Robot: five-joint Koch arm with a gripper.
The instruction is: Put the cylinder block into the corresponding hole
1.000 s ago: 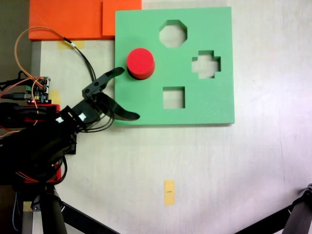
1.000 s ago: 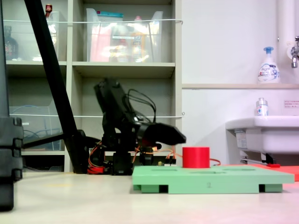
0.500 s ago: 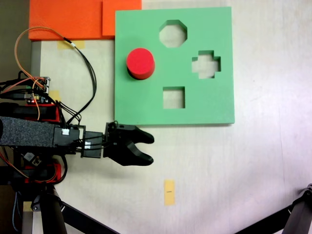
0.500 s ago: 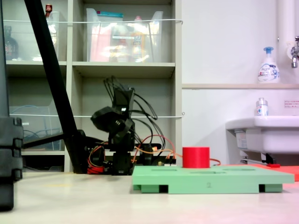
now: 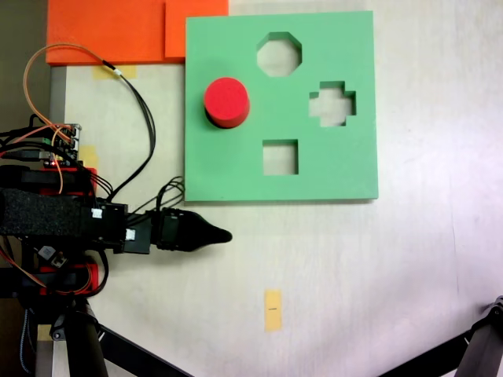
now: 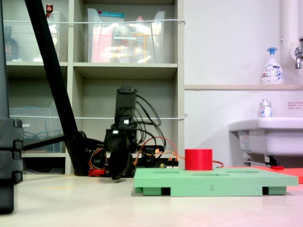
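End effector low over the counter, its two halves together in one dark point.
The short red-pink foam cylinder stands on the green square foam board, well apart from it.

A pale table carries a green foam board in the upper middle of the frame. Orange foam sheets lie at the upper left, touching the board's corner. A small yellow tape strip sits at lower centre, well apart.
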